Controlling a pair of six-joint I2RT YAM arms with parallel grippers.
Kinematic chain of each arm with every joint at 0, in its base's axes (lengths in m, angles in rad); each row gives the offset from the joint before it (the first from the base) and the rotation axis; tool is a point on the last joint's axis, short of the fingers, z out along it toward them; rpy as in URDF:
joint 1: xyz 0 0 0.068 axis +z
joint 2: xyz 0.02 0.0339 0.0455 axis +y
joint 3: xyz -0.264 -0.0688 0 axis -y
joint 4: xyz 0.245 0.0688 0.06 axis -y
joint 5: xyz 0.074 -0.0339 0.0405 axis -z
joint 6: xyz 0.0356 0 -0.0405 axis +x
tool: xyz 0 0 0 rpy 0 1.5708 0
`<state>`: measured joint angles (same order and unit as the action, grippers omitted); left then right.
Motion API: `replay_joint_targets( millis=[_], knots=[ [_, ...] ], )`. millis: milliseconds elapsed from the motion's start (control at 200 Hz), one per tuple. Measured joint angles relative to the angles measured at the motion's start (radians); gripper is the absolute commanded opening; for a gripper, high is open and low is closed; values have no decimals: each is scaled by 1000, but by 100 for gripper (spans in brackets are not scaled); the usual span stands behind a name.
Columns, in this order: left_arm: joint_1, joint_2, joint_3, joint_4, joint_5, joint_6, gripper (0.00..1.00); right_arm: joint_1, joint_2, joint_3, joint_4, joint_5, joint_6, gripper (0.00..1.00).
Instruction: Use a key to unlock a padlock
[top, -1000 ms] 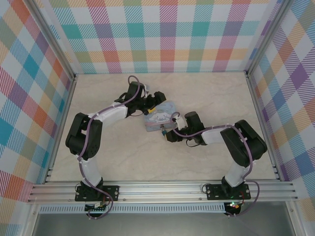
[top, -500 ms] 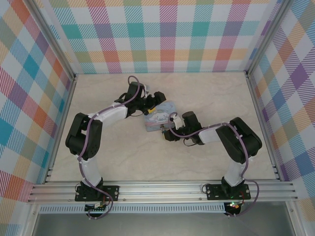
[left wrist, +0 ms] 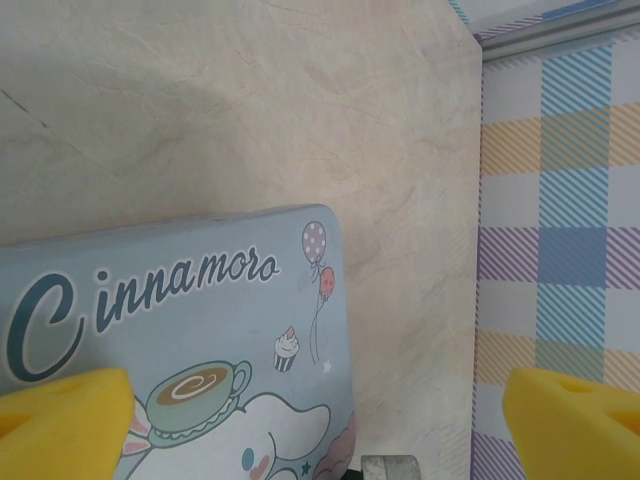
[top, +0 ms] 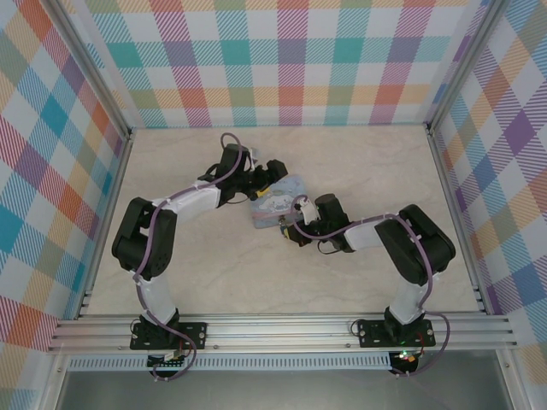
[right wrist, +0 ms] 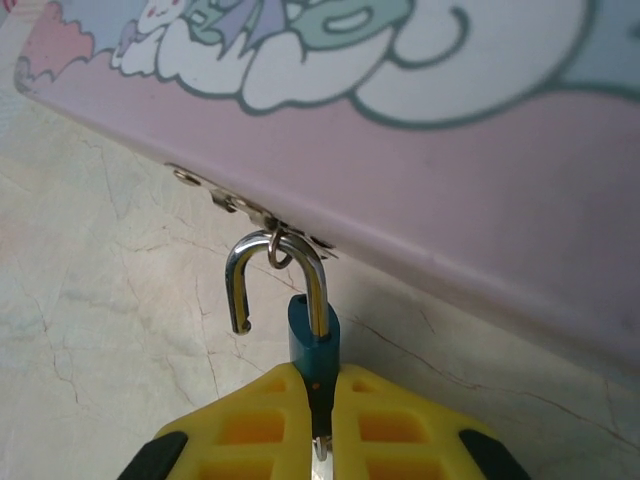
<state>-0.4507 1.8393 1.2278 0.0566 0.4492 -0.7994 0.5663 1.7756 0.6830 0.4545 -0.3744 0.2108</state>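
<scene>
My right gripper (right wrist: 318, 382) is pinched shut on the teal padlock's body, the silvery key sticking out below it. The padlock hangs from the Cinnamoroll tin's (right wrist: 450, 150) hasp, its shackle (right wrist: 275, 262) sprung. My left gripper (left wrist: 320, 425) straddles the tin, wide open and empty, ready to brace it.

Two arms, identical build: left arm (top: 149, 248), right arm (top: 410, 256). White rounded link shells, black blocky joint housings. Thin purple cable (top: 224, 141) loops along each arm's outside.

Flat black base plates (top: 168, 335) bolted onto silver aluminium rail (top: 282, 329). Small green and orange lights (top: 402, 354) just below rail, under right base.

Left gripper (top: 272, 173): bright yellow, matte, foam-like fingers (left wrist: 62, 415).

Right gripper (right wrist: 318, 385): yellow moulded fingers (right wrist: 250, 425), rectangular recesses, black shoulders behind.
</scene>
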Motion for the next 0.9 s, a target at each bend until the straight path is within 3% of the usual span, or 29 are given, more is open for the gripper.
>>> replay_joint_targets(
  millis=[360,900],
  knots=[
    [-32,-121,-156,51,-63,-50,96,1,-92,16,-153,148,134,2],
    [-79,-195,-304,224,-130,-148,96,1,-95,107,-304,208,414,1]
  ],
)
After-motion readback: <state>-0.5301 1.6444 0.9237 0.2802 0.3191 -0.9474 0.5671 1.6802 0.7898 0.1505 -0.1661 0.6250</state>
